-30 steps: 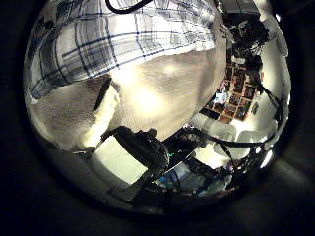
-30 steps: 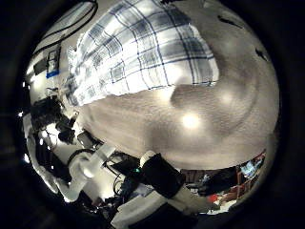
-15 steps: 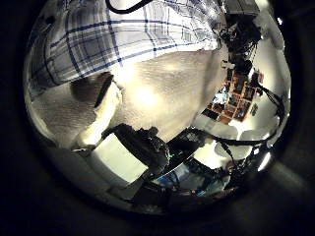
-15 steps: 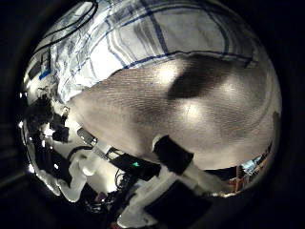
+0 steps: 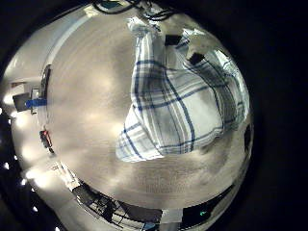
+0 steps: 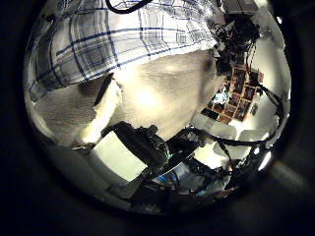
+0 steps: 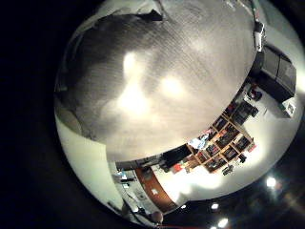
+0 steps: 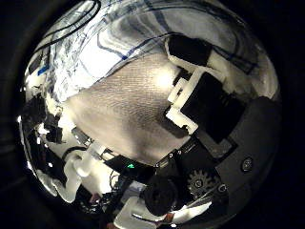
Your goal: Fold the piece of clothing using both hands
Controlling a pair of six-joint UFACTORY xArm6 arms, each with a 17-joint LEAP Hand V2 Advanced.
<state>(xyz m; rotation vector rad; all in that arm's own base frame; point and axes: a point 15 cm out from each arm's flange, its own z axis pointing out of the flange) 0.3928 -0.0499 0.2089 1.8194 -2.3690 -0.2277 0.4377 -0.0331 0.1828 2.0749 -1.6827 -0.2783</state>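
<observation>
A checked piece of clothing lies spread flat on the woven table top. In the left little finger side view, my left hand's own fingers sit at the garment's far edge. In the right thumb side view, my right hand's fingers curl in over the edge of the cloth, with a tip touching it. The left thumb side view shows the cloth beside bare table, and one relaxed finger of my left hand held off the fabric. The right little finger side view shows mostly table.
Room furniture and shelves stand beyond the table's edge. A dark box is at the far side of the table. Small objects lie past the table's rim.
The right palm has dropped close to the cloth's edge, and its fingers have curled into view onto the fabric. The left palm view has barely shifted.
</observation>
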